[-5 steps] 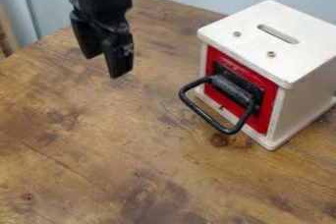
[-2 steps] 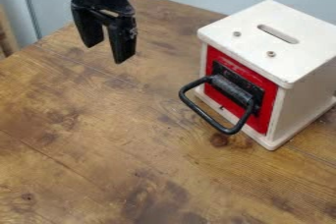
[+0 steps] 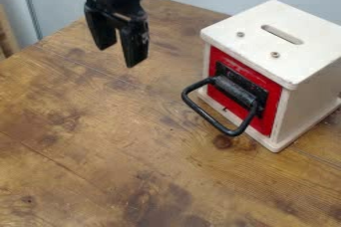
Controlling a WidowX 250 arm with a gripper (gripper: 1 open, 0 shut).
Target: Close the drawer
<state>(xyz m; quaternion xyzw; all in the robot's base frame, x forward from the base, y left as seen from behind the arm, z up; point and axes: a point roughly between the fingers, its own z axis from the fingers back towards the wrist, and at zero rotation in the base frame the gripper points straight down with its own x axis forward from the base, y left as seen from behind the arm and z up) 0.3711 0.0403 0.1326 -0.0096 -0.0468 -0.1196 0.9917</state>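
Note:
The drawer (image 3: 257, 100) shows a red front panel with a black loop handle (image 3: 217, 106) jutting toward the lower left. It is set in a cream-white cube box (image 3: 284, 47) at the right of the wooden table. My gripper (image 3: 118, 47) hangs over the upper middle of the table, pointing down, well left of the handle and apart from it. Its two black fingers stand open with nothing between them.
The wooden table (image 3: 107, 151) runs across the view, its left edge near a grey wall and a dark post at far left. The box top carries a slot (image 3: 284, 36) and two small holes.
The gripper has shifted a little to the right in the view, toward the box, still open. The drawer and box have not moved.

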